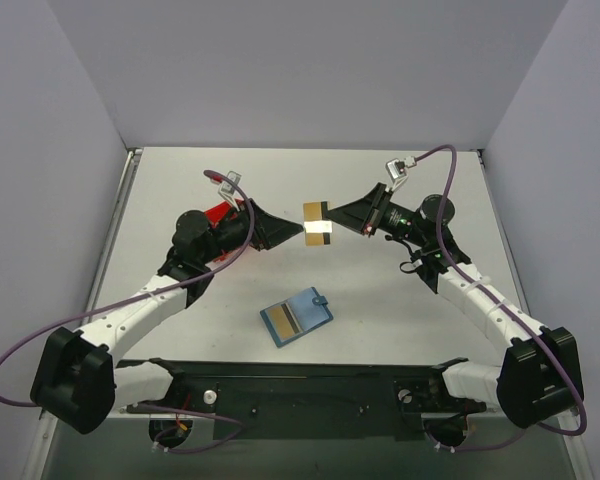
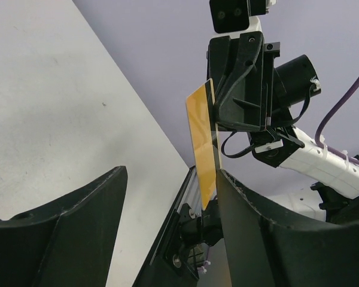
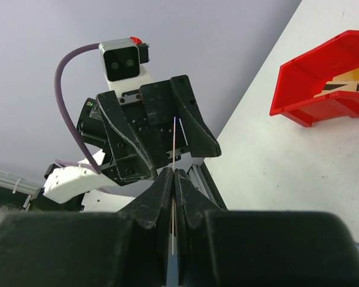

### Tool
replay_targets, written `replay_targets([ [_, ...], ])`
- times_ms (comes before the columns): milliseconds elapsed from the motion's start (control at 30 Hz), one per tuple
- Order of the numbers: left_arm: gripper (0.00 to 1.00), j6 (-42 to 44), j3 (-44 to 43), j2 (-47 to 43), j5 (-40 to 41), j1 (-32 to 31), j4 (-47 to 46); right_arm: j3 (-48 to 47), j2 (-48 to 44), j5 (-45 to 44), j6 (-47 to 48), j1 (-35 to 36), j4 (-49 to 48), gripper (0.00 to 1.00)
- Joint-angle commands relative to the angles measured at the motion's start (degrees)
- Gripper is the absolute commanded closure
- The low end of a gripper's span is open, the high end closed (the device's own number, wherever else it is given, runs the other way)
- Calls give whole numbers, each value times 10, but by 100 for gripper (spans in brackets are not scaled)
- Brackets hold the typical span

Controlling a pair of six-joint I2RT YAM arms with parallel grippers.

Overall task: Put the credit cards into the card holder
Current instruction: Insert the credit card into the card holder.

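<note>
Lying open low in the middle of the top view, just above the arm bases, the small teal-blue folding card holder (image 1: 312, 308) rests flat on the pale grey table (image 1: 400, 330), with its snap tab toward the upper right. A thin gold-tan credit card (image 1: 279, 323) with dark stripes covers its left half; whether it sits in a slot cannot be told.

Above it, at the frame's centre, the two black grippers meet tip to tip around a second card (image 1: 317, 222), also gold-tan, held off the table. The right gripper (image 1: 336, 222) comes in from the right. Its wrist view shows its fingers (image 3: 164, 185) pressed together on the second card (image 3: 175, 137), seen edge-on as a thin line. The left gripper (image 1: 300, 230) comes in from the left with its jaws wide apart. In its wrist view the second card (image 2: 202, 149) stands upright just beside the right-hand finger (image 2: 269, 239), well apart from the other.

Farther back, partly hidden behind the left arm, sits a red plastic bin (image 1: 218, 213). The right wrist view shows it at upper right, with more gold-tan cards (image 3: 353, 78) inside.
</note>
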State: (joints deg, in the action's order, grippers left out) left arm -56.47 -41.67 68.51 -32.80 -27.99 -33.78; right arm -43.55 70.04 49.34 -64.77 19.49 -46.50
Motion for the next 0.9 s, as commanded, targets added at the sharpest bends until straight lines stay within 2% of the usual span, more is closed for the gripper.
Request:
replay_targets([
  [0, 31, -9, -29, 15, 9, -14, -59, -3, -8, 24, -2, 3, -52, 100],
  [100, 36, -13, -37, 28, 11, -25, -67, -4, -5, 28, -3, 6, -54, 100],
  [300, 56, -22, -47, 44, 11, -36, -87, -4, -5, 28, 8, 9, -39, 100],
  [467, 76, -24, -54, 45, 10, -43, -88, -5, -3, 24, 16, 10, -29, 100],
  [633, 100, -28, -54, 51, 8, -49, -96, -7, -11, 20, 34, 13, -4, 100],
  [767, 100, -26, -48, 47, 10, -51, -96, -7, -14, 15, 48, 17, 7, 100],
  [833, 100, -23, -46, 42, 16, -52, -94, -7, -15, 17, 52, 18, 11, 95],
  [867, 100, -22, -45, 42, 17, -52, -94, -8, -15, 19, 55, 19, 13, 89],
])
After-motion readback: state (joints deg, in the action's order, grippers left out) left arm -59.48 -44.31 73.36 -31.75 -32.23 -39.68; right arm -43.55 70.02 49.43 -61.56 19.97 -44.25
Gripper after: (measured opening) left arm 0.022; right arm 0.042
